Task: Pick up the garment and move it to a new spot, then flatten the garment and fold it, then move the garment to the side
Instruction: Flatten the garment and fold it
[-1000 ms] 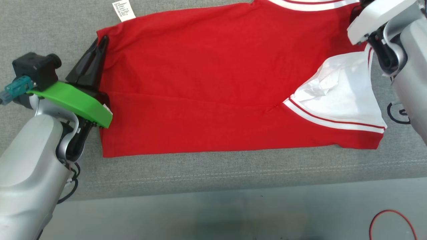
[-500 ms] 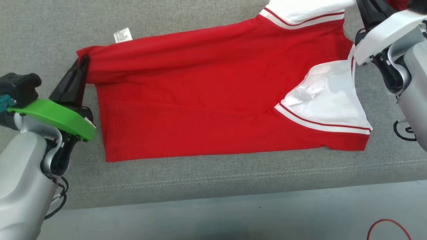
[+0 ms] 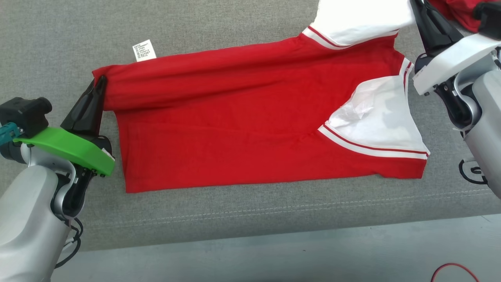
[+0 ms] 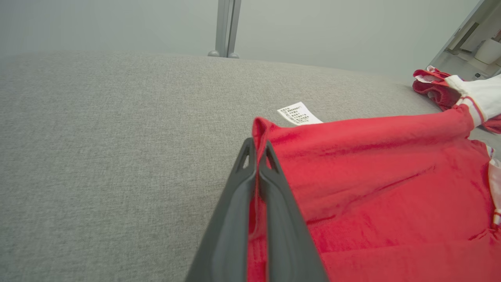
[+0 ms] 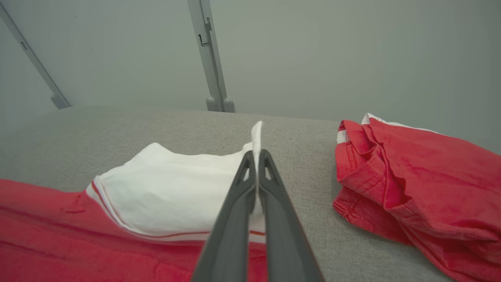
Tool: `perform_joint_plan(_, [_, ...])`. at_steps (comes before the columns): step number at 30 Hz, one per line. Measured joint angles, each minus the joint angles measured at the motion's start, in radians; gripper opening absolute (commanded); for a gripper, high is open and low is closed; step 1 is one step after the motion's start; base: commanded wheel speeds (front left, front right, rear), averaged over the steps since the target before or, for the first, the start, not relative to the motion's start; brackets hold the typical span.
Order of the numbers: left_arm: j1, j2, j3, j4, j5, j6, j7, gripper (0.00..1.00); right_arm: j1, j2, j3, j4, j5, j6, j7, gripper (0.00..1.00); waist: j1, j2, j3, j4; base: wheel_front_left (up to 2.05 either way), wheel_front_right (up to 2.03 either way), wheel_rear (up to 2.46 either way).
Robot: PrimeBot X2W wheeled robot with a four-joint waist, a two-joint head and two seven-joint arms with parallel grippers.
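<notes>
The garment [image 3: 242,117], a red shirt with white sleeves, lies spread on the grey cushion [image 3: 235,211]. Its far edge is lifted and stretched between my two grippers. At the shirt's left corner my left gripper [image 3: 101,82] is shut on the red hem, seen close up in the left wrist view at the fingertips [image 4: 257,145] with the garment [image 4: 372,176] to their right. My right gripper [image 3: 415,6] is at the top right, shut on the white sleeve [image 5: 176,188]; the cloth pokes out past its tips [image 5: 256,154]. A white label [image 3: 143,50] sticks out from the far edge.
A second red garment [image 5: 411,184] lies crumpled on the cushion to the right of my right gripper. The cushion's front edge with its seam runs along the bottom, grey floor below it, with a red cable [image 3: 454,270] there. Metal posts [image 5: 211,58] stand behind the cushion.
The head view has shifted. Both grippers stay shut on the garment; its far edge has risen and pulled taut between them, and the white sleeve has gone up with the right gripper.
</notes>
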Motion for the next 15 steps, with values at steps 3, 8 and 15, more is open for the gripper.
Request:
perform_joint_plan(3, [0.007, 0.001, -0.002, -0.002, 0.006, 0.0, 0.0, 0.0, 0.024, -0.01, -0.007, -0.021, 0.002, 0.0, 0.0, 0.0, 0.0, 0.0, -0.002, -0.003, 0.0, 0.0, 0.0])
perform_joint_plan(8, [0.031, 0.003, -0.01, -0.005, 0.013, 0.0, 0.0, 0.0, 0.068, -0.016, -0.007, -0.054, 0.002, 0.0, 0.0, 0.0, 0.0, 0.0, -0.004, -0.008, 0.0, 0.0, 0.0])
perform_joint_plan(15, [0.066, 0.005, -0.021, -0.006, 0.013, 0.0, 0.0, 0.0, 0.144, -0.02, -0.009, -0.08, 0.01, 0.0, 0.0, 0.0, 0.0, 0.0, -0.01, -0.012, 0.0, 0.0, 0.0])
